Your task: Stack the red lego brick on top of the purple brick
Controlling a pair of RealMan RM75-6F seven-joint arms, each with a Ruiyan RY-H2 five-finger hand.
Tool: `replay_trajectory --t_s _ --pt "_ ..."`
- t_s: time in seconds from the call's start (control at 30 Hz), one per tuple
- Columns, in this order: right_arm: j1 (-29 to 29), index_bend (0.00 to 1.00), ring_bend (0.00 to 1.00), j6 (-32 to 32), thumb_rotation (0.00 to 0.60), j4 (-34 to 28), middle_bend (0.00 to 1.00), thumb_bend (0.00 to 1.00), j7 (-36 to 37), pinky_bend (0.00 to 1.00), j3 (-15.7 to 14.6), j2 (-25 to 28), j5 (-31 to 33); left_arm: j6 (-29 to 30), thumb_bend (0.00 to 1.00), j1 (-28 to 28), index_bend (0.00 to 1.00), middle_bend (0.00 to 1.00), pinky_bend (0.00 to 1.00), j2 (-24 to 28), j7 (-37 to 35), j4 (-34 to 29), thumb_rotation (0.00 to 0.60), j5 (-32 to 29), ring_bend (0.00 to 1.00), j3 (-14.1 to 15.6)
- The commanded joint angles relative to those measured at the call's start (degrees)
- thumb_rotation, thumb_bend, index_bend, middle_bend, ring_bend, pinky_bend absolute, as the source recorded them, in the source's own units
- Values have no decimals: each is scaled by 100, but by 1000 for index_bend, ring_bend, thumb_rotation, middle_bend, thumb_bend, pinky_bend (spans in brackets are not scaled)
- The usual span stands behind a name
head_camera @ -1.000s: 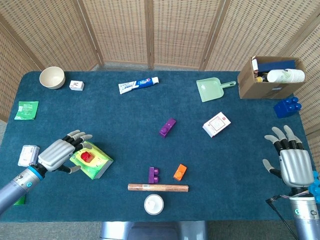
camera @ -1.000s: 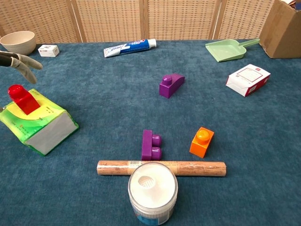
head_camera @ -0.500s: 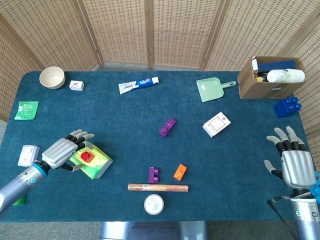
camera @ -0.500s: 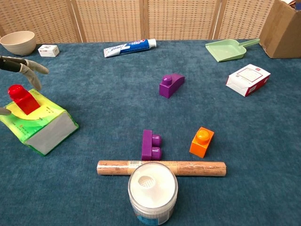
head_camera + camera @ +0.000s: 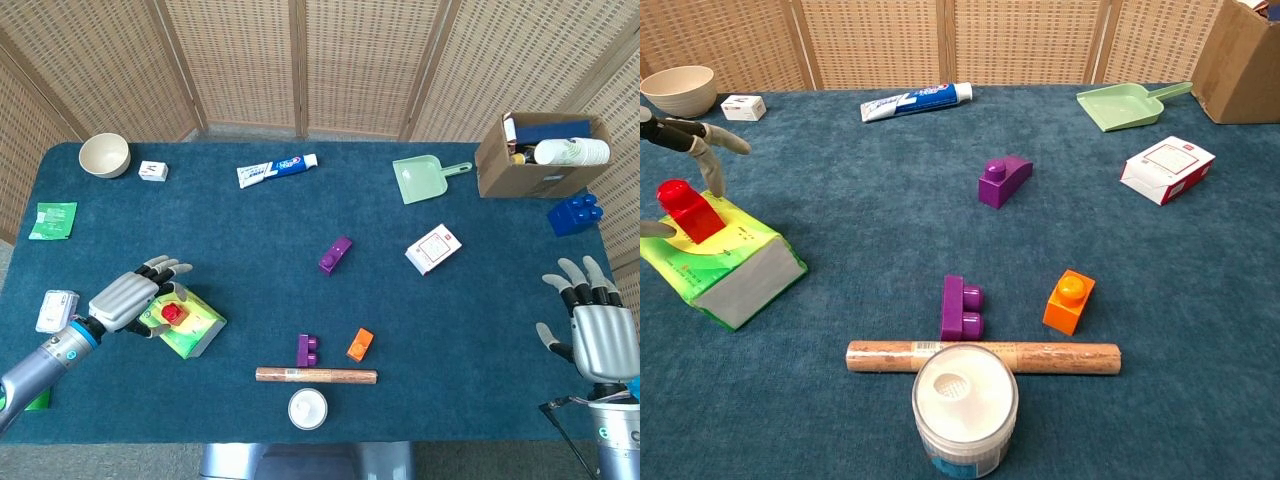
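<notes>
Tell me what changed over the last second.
The left hand crept closer around the red brick on the green packet, fingers spread, not yet gripping. The right hand drew back toward the near right edge, open. Both purple bricks stayed put.

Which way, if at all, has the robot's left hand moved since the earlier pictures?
Yes. The left hand has edged down and right, toward the red brick on the green packet, fingers now around it.
</notes>
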Motion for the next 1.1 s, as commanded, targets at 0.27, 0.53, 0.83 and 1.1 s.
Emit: replay_trajectory --t_s 0.27,0.53,0.83,1.1 --pt "-48 276 56 3 600 -15 178 211 -16 229 -4 -3 -5 -35 377 -9 498 167 6 -120 -121 159 600 -128 118 -15" --pt "-86 279 55 8 600 -5 177 211 12 228 1 -1 3 34 376 -51 526 185 19 -64 -324 90 600 -166 126 -76" --pt "-94 285 55 -22 600 129 178 211 205 228 16 -30 -11 94 377 -206 523 188 25 224 -394 -323 600 -215 127 -267" --pt "-79 294 55 -136 600 334 178 211 358 228 -98 -187 -142 -397 377 -520 525 195 28 133 -268 -492 600 -759 134 -650"
